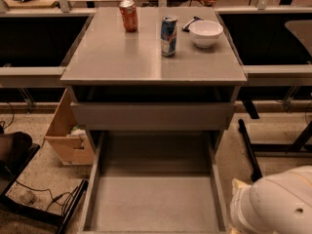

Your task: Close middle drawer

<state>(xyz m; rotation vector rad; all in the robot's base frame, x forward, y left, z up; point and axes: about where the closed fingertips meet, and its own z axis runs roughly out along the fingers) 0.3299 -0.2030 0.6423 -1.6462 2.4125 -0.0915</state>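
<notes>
The middle drawer [153, 201] is pulled far out toward the camera below the cabinet top [122, 57]. Its flat grey floor and thin side walls show, and it is empty. Its front panel lies below the frame's bottom edge. Above it a grey drawer front [151, 115] sits nearly flush under the top. My white arm [278, 204] fills the bottom right corner, just right of the drawer's right wall [218, 189]. The gripper is partly in view near the bottom edge.
On the cabinet top stand a red can [128, 15], a blue can [168, 29] and a white bowl [205, 33]. A cardboard box [68, 133] sits on the floor at the left, with cables [44, 199] near it. A black table foot [248, 147] lies at the right.
</notes>
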